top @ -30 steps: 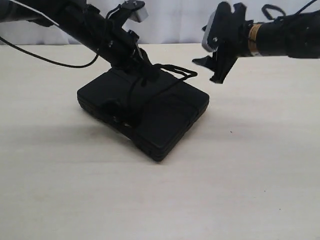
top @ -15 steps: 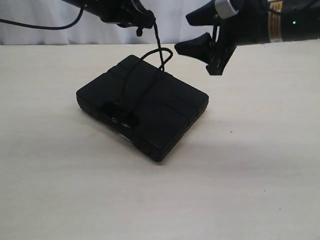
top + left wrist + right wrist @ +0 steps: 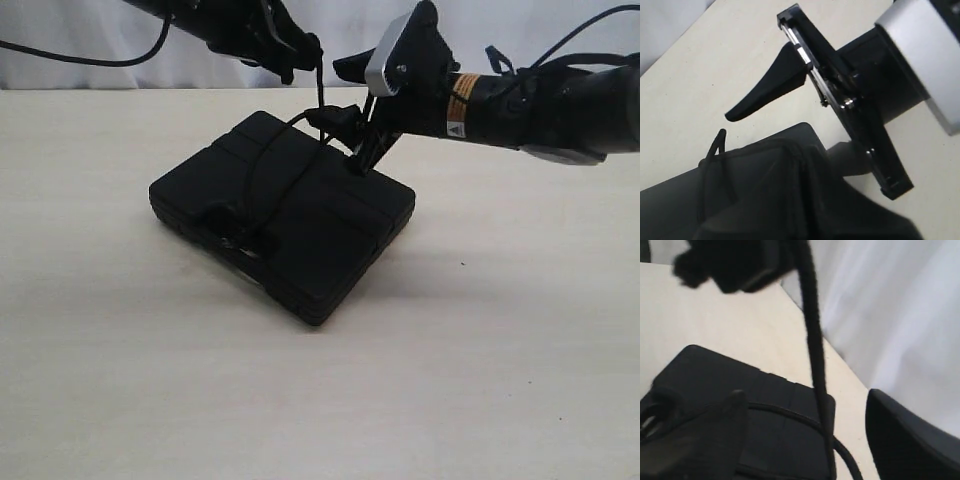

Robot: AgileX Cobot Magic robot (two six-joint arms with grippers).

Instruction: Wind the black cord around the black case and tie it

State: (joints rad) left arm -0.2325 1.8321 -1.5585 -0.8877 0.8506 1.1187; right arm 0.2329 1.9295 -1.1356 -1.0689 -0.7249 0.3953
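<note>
The black case (image 3: 330,240) lies flat below the fingers with the black cord (image 3: 258,175) looped across it, and the left gripper (image 3: 303,52), pinched on one strand, holds it up taut between the right gripper (image 3: 336,92)'s parted fingers, likely for a handover

probably a lab: bare pale table (image 3: 500,400), white curtain (image 3: 60,20) behind.
</note>
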